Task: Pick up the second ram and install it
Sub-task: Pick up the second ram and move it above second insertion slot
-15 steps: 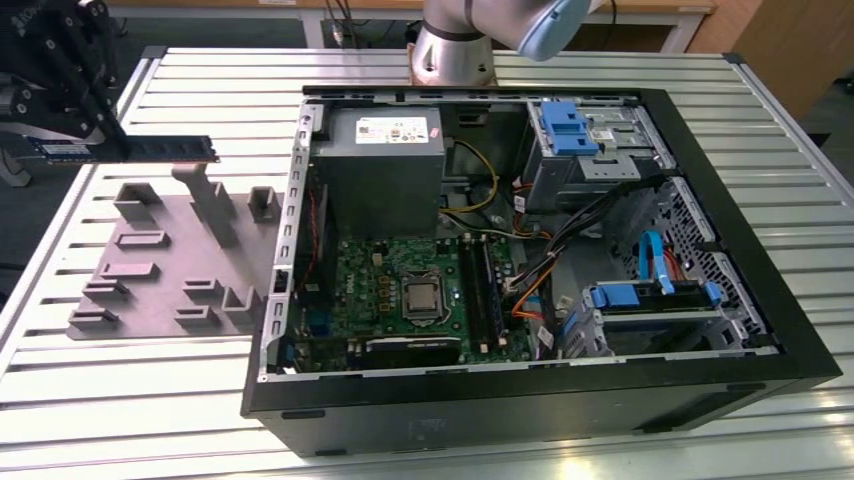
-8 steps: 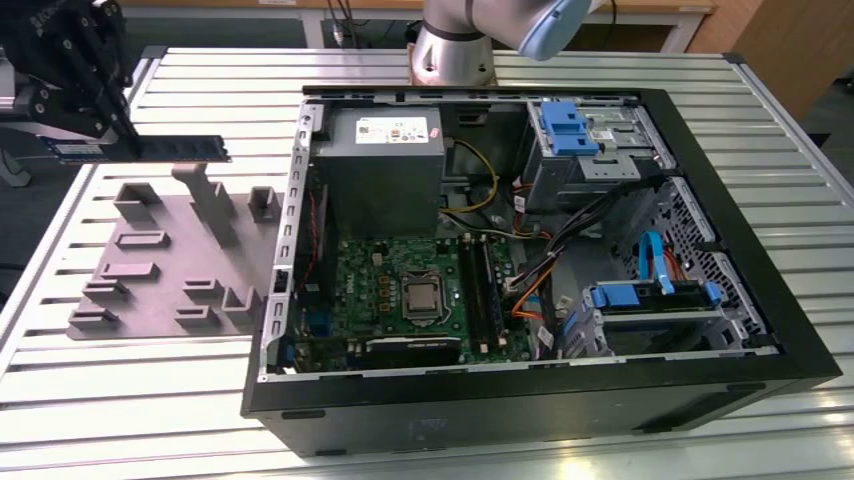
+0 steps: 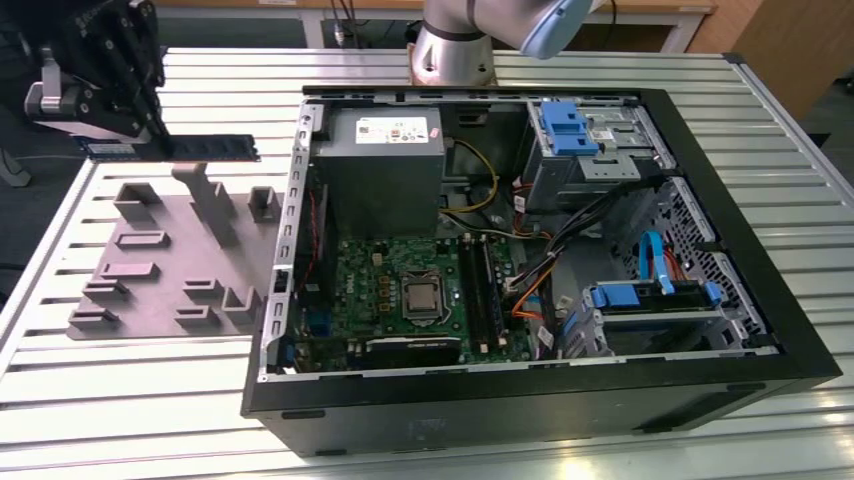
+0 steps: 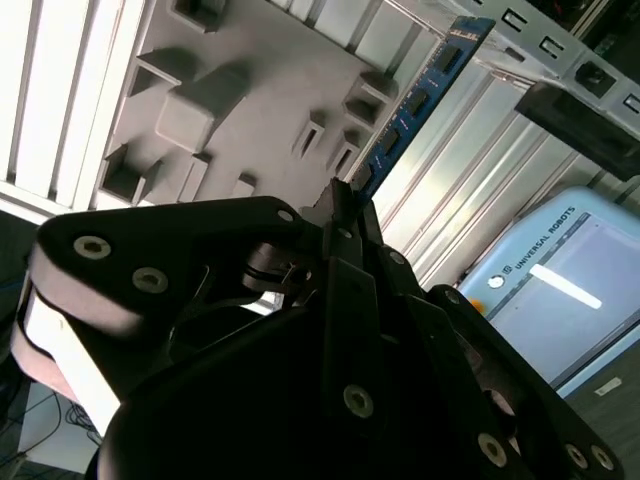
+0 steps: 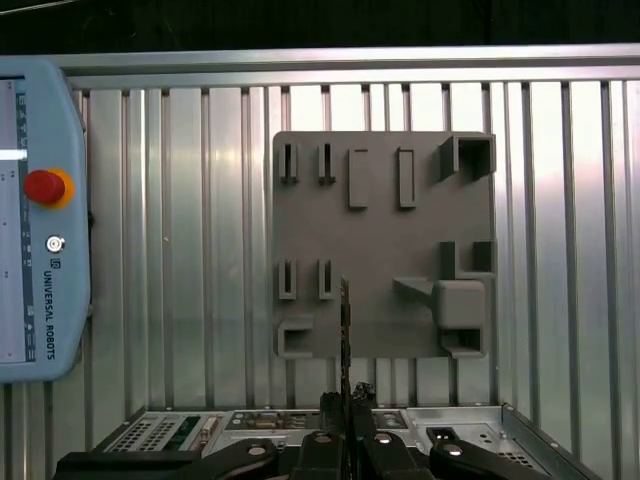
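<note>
The second ram [image 3: 200, 148] is a thin dark-blue stick. My gripper [image 3: 139, 138] is shut on its end and holds it level above the table, over the grey holder plate [image 3: 160, 262], at the exterior view's left. In the second wrist view the ram [image 4: 412, 98] runs out from the fingertips [image 4: 343, 203] over the plate [image 4: 250, 90]. The first wrist view catches the ram [image 5: 345, 325] edge-on, rising from my gripper [image 5: 345, 412] in front of the plate [image 5: 385, 240]. The green motherboard [image 3: 387, 290] lies in the open case, with its dark ram slots [image 3: 478, 290] beside the processor socket.
The open black computer case [image 3: 534, 400] takes up the middle of the slatted metal table [image 3: 134, 400]. Inside it are a grey power supply [image 3: 378, 150], blue drive brackets [image 3: 574, 128] and loose cables [image 3: 534, 280]. A teach pendant [image 5: 40, 220] lies on the table. The arm's base [image 3: 451, 50] stands behind the case.
</note>
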`<state>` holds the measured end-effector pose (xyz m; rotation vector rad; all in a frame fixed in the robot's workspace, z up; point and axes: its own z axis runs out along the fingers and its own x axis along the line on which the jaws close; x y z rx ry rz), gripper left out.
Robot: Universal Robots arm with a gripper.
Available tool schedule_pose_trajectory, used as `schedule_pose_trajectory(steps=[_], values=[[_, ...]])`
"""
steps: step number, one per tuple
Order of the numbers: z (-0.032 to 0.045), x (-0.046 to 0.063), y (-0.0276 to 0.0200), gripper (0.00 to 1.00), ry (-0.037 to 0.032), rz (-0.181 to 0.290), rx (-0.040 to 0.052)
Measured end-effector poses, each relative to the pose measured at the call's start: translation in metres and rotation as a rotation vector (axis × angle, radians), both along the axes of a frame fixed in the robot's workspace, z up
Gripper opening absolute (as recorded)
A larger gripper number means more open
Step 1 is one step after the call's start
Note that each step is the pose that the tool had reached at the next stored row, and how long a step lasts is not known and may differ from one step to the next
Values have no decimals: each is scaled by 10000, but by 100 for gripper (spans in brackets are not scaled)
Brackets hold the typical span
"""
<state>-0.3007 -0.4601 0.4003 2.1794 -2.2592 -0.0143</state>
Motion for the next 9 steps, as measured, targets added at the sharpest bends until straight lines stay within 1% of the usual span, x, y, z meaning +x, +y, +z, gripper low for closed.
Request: schedule_pose_trajectory(steps=[9], values=[[0,184,0,14,0,0,0]])
